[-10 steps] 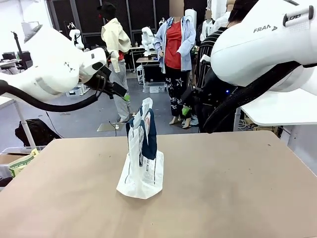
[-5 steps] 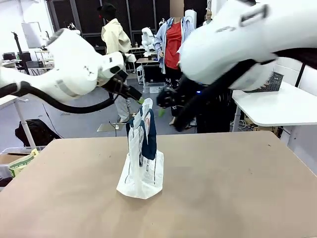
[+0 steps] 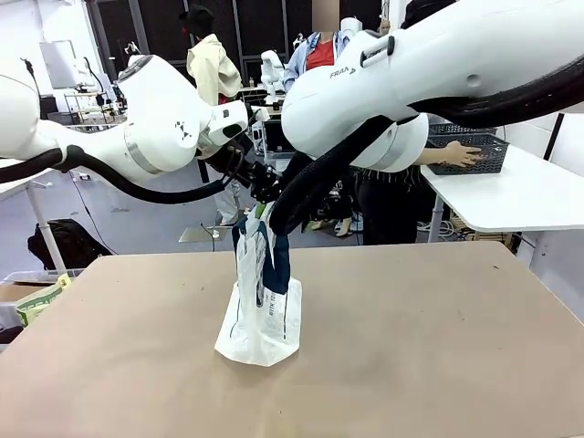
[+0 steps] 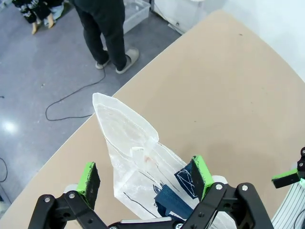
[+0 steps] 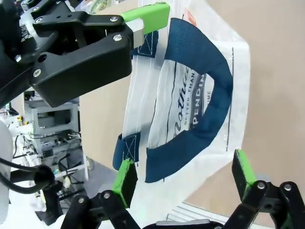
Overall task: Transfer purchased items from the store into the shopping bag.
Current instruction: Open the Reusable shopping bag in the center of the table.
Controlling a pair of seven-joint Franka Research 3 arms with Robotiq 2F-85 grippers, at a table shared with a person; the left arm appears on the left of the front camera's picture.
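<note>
The shopping bag, white with navy handles, stands upright mid-table. My left gripper hangs open just above the bag's top. In the left wrist view that gripper straddles the bag's peak without touching it. My right gripper is open too, its green pads either side of the bag's navy handle, facing the left gripper's fingers. The store, a dark slotted basket, sits on a white side table at the far right, a person's hand resting on it. The purchased items are out of view.
The brown table stretches bare around the bag. The white side table stands beyond its far right corner. A person stands behind the arms near that table. A bin with papers sits off the table's left edge.
Both arms have swung inward and down, closing on the bag's top from either side. The basket and the person's hand on it have come into sight at the right.
</note>
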